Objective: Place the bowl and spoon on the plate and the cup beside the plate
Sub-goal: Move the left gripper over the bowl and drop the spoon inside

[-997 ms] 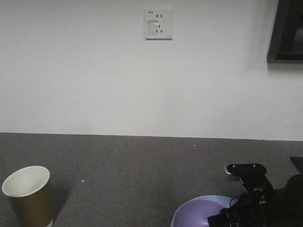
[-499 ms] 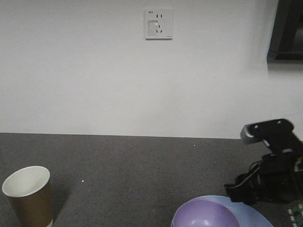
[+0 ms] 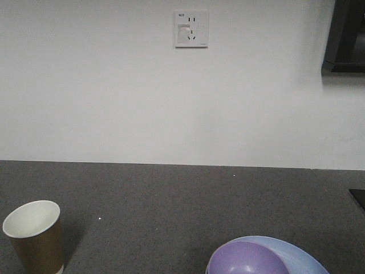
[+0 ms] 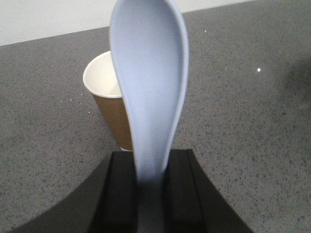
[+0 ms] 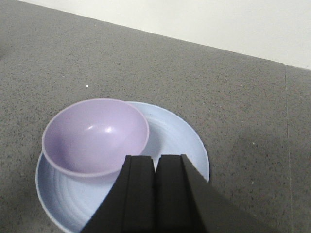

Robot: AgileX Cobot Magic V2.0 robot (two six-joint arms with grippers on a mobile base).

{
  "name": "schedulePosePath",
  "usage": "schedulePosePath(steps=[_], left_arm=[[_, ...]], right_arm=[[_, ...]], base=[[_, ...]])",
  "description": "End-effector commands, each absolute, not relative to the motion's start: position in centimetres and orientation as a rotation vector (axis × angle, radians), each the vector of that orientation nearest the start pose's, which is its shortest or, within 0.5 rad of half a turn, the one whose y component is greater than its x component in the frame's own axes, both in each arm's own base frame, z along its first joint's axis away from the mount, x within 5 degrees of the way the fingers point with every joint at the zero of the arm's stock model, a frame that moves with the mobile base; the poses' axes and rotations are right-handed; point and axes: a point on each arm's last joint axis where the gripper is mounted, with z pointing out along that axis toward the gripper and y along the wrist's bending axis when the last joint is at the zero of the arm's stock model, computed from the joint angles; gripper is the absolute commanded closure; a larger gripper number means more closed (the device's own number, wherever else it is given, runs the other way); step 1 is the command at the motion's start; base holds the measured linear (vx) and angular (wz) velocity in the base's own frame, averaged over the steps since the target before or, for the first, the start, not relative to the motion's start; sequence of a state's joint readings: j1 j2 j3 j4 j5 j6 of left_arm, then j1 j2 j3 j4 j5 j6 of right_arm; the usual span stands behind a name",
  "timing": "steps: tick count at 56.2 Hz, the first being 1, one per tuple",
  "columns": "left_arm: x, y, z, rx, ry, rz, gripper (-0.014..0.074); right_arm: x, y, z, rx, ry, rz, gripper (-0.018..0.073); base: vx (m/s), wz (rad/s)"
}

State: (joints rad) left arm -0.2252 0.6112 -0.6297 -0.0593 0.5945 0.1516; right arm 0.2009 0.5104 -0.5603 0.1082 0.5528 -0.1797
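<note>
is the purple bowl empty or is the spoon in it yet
Empty: the bowl shows a bare lavender inside, and the spoon sits in the left gripper.

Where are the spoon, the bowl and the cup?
spoon (image 4: 150,82), left wrist view, on its scoop.
bowl (image 5: 95,136), right wrist view, on its inner floor.
cup (image 3: 37,251), front-facing view, on its brown side wall.

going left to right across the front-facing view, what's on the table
cup → bowl → bare part of the plate. The bowl sits on the plate's left side, so only the plate's right portion shows past it.
</note>
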Motion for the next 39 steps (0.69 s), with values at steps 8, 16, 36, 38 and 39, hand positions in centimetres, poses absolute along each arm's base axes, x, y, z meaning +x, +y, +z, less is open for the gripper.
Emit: schedulePosePath(steps=[8, 16, 36, 38, 39], left_arm=[[16.2, -7.0, 37.2, 0.683, 2.016, -0.244, 0.0594], [20.0, -11.3, 37.3, 0.891, 2.090, -0.352, 0.0594], [25.6, -25.1, 35.0, 1.245, 2.186, -0.531, 0.0594], [25.9, -26.5, 34.5, 1.275, 2.196, -0.542, 0.0594], [26.2, -27.1, 34.0, 1.290, 2.209, -0.545, 0.0594]], right_arm=[[8.1, 2.1, 29.9, -0.289, 1.824, 0.126, 0.0569], [8.0, 2.1, 29.6, -0.292, 1.841, 0.130, 0.0568], [8.0, 2.1, 29.6, -0.292, 1.841, 0.128, 0.0568], [8.0, 2.1, 29.6, -0.292, 1.841, 0.128, 0.0568], [8.0, 2.1, 29.6, -0.292, 1.841, 0.128, 0.0568]], base=[[0.00, 0.00], [0.00, 0.00], [0.00, 0.00], [0.00, 0.00], [0.00, 0.00]])
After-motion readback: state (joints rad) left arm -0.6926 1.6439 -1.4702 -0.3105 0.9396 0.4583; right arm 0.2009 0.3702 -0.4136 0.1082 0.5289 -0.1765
